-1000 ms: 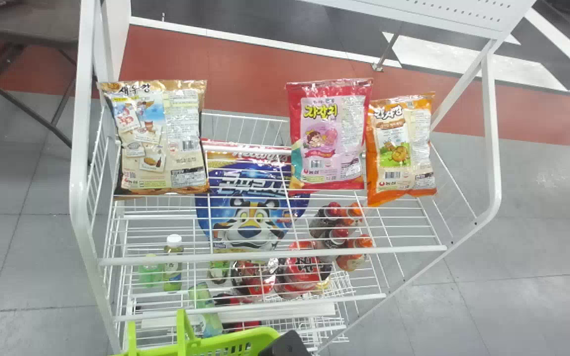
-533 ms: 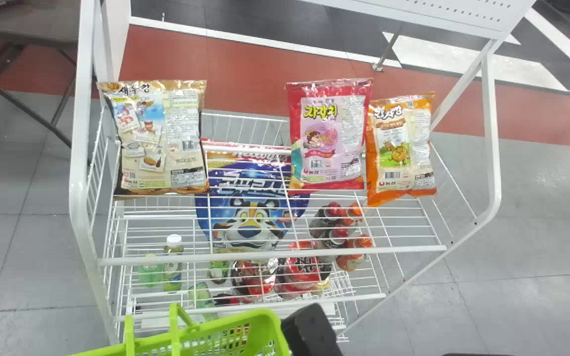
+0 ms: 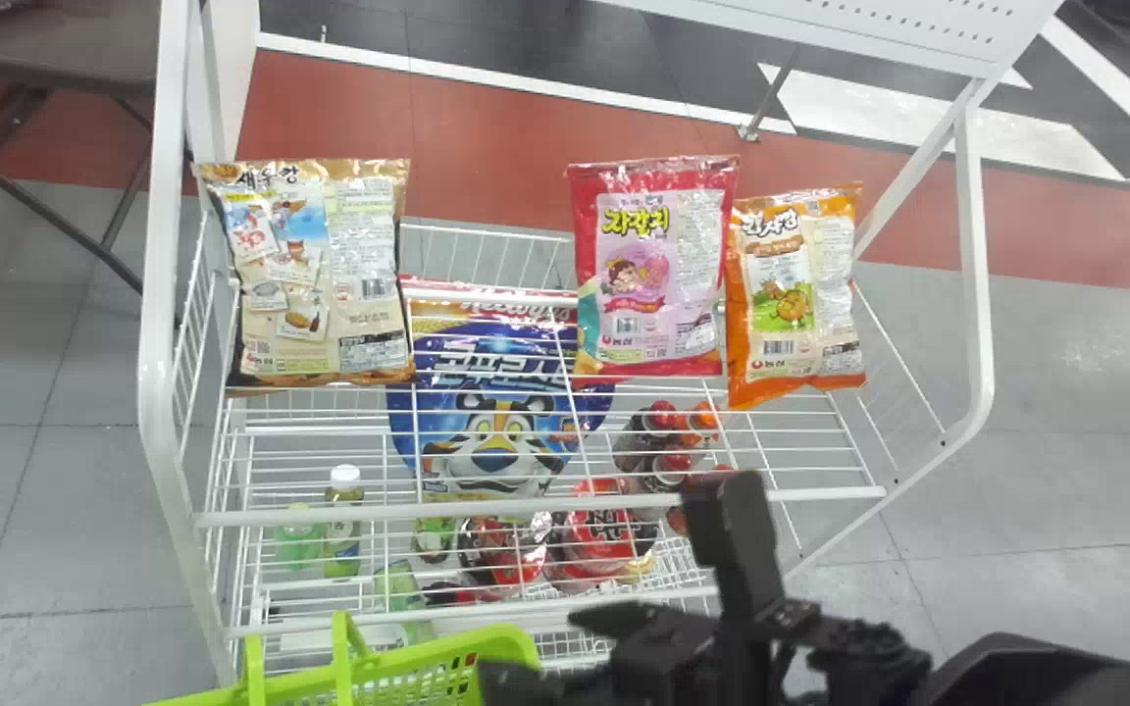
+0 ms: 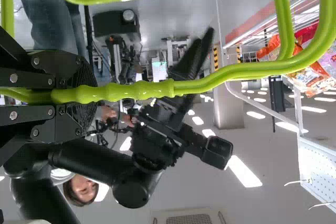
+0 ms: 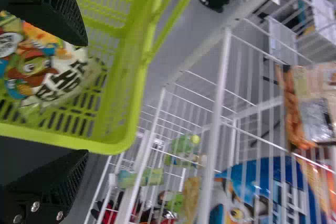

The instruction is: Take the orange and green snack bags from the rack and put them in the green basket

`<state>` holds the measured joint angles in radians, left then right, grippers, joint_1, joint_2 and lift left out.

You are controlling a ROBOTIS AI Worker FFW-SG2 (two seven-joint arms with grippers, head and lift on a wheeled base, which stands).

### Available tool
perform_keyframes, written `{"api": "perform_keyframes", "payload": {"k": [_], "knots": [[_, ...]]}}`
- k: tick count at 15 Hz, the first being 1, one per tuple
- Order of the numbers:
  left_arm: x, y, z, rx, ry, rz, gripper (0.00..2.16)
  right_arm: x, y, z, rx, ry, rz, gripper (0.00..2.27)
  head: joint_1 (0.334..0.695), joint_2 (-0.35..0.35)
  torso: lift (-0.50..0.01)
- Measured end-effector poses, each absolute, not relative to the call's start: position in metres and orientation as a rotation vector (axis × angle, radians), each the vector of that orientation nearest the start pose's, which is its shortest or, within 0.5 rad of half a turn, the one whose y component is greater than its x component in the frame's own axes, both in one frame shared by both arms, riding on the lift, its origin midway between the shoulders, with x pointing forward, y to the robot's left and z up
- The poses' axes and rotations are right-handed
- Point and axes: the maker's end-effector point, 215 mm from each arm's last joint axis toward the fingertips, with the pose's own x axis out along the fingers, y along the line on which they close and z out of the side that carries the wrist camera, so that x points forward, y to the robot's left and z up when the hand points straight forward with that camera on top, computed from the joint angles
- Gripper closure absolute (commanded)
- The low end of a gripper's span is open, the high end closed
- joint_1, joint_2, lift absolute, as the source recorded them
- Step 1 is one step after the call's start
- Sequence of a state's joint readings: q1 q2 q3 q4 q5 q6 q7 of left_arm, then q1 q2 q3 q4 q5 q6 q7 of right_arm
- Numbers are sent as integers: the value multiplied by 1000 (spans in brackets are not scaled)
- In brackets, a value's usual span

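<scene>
Head view: the right gripper [image 3: 645,551], black and two-fingered, is in front of the white wire rack [image 3: 545,507]. Its fingers are spread apart, with nothing between them. The orange snack bag [image 3: 791,294] is on the rack, beyond the claw and to its right, well apart from it. Just left of that bag, also beyond the claw, is a pink-and-red snack bag [image 3: 653,265]; a tan snack bag [image 3: 320,270] is farther left. Lower down, beyond the claw and to its left, is a blue cereal bag with a tiger face [image 3: 491,431]. The green basket [image 3: 506,639] is just to the claw's left.

Right wrist view: the green snack bag [image 5: 47,72], with white and orange patches, lies inside the basket, out past the right gripper's parted fingers and apart from them.

Left wrist view: the left gripper [image 4: 84,95] is closed around the basket's green handle [image 4: 226,81].
</scene>
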<state>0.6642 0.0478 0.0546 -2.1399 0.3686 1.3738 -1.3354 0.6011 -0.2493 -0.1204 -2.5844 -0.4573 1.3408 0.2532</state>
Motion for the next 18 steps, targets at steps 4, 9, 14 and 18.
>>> {"api": "perform_keyframes", "payload": {"k": [4,9,14,18], "knots": [[118,9,-397,-1207,1065,-1250,2145,363,-209,-365,164,588,388,80,695,-350,0],[111,0,-402,-1181,1099,-1260,2145,435,-294,-297,45,200,191,80,695,-350,0],[109,-4,-403,-1157,1114,-1277,2145,463,-361,-304,-16,163,51,80,695,-350,0],[109,-6,-403,-1151,1129,-1297,2145,484,-407,-312,-89,147,-33,76,695,-350,0]]}}
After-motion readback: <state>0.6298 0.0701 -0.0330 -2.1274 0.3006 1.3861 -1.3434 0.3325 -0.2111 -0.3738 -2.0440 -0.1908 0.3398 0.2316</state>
